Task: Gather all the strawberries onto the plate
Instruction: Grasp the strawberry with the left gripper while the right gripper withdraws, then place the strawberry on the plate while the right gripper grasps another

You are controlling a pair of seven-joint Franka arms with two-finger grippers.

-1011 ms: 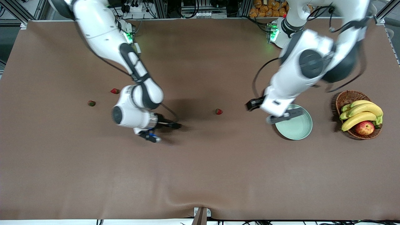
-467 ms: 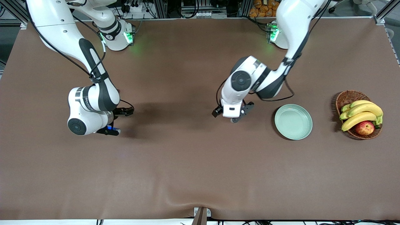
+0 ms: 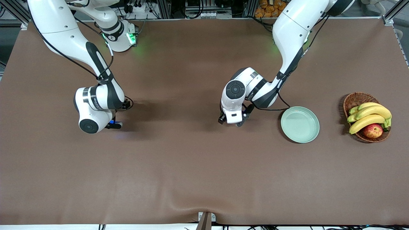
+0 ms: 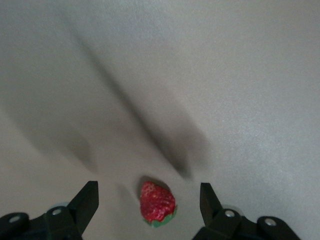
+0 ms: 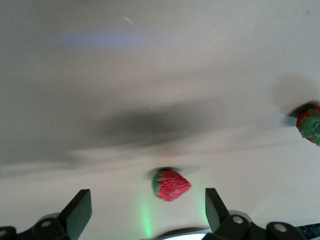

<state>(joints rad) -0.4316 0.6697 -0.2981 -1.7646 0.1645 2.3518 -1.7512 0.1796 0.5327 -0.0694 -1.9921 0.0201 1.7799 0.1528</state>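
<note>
Toward the right arm's end of the table (image 3: 179,179), well apart from the plate (image 3: 300,124), the right gripper (image 5: 145,212) hangs low over the brown cloth with its fingers spread wide. Its wrist view shows one strawberry (image 5: 170,184) lying on the cloth squarely in the gap between them, and a second strawberry (image 5: 310,123) lying a little way off, cut by the edge of that picture. In the front view the arm's own wrist hides both berries. The wide spread looks chosen so the fingers can drop on either side of the small fruit before closing. Closer to the plate, but more than a plate's width from its rim on the side facing the right arm's end, the left gripper (image 4: 150,210) is likewise low over the cloth, fingers apart, with the third strawberry (image 4: 158,202) lying on the cloth between them, leafy cap toward the camera. That berry too is covered by the wrist in the front view. The plate itself is bare, so no berry has been collected yet. Both arms seem lined up for a pinch at once. The basket (image 3: 355,99) of bananas (image 3: 369,115) and an apple (image 3: 372,130) sits past the plate at the left arm's end, out of the way.
</note>
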